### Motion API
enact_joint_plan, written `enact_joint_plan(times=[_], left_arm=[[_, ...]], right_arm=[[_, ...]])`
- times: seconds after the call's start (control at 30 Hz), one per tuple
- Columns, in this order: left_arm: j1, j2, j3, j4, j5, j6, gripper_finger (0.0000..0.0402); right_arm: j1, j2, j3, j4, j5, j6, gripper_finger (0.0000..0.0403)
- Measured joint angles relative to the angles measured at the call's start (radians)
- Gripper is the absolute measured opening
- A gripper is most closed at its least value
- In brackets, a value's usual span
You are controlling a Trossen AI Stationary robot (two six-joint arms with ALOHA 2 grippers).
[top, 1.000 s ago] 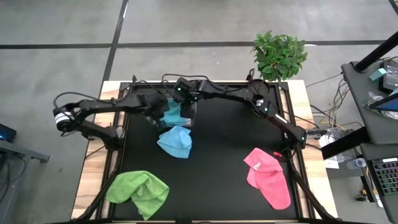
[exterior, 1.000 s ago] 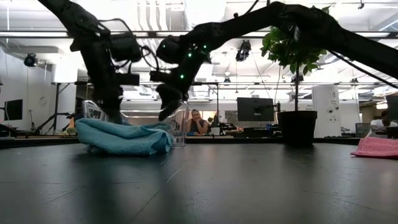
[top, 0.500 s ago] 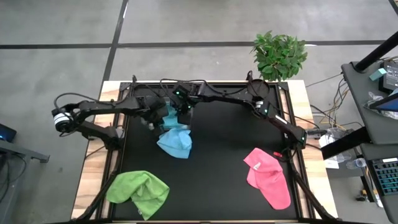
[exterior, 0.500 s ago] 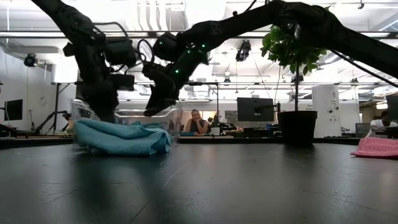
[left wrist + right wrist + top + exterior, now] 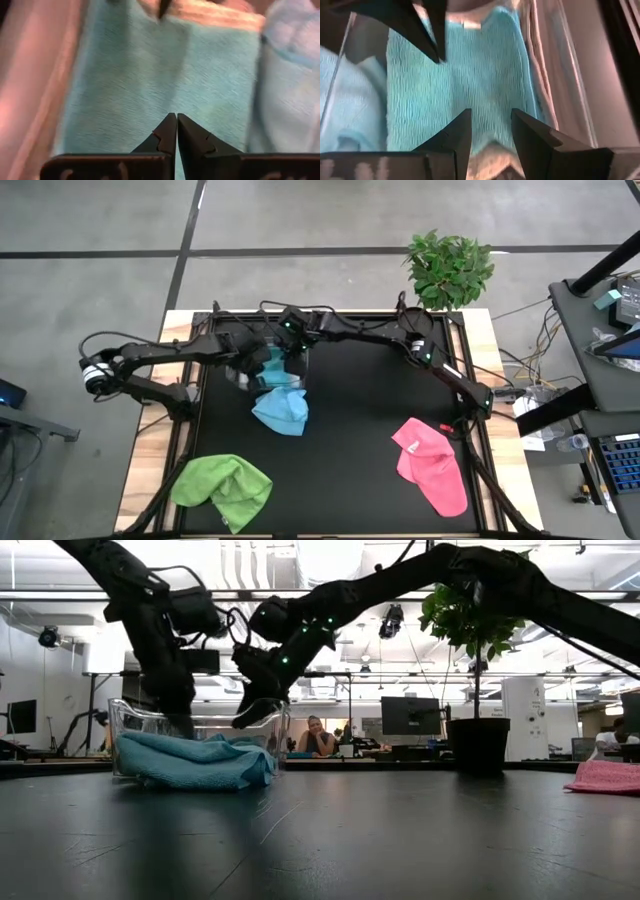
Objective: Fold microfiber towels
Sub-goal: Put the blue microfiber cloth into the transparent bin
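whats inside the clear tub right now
A teal towel lies in the tub, with both grippers, left and right, over it. What lies beneath the towel is covered.

High view: straight down over the whole counter (image 5: 340, 440). Low view: level across its surface, facing the room. Both wrist views: close above the same teal towel (image 5: 470, 75), past each arm's fingers (image 5: 167, 137).

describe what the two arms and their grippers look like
Both arms are dark, slim and jointed, with black cables looped along them. The right arm shows small green lights near its wrist. The left gripper and right gripper each have two black, angular, tapering fingers.
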Motion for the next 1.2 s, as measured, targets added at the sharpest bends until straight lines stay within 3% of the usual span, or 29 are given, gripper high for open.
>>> enact_joint_plan(times=[0.2,0.43,0.9,1.2], left_arm=[[0.001,0.0,0.007,0.002,-0.091,0.002,0.0],[0.002,0.0,0.007,0.002,-0.122,0.001,0.0],[0.002,-0.017,0.019,0.002,-0.122,0.001,0.0],[0.002,-0.165,0.045,0.005,-0.122,0.028,0.0]], right_arm=[[0.004,0.0,-0.06,0.103,0.0,-0.001,0.0122],[0.004,-0.003,-0.091,0.144,0.002,-0.004,0.0019],[0.011,-0.008,-0.088,0.055,0.017,-0.029,0.0008],[-0.001,-0.012,-0.002,-0.054,0.09,-0.122,0.0008]])
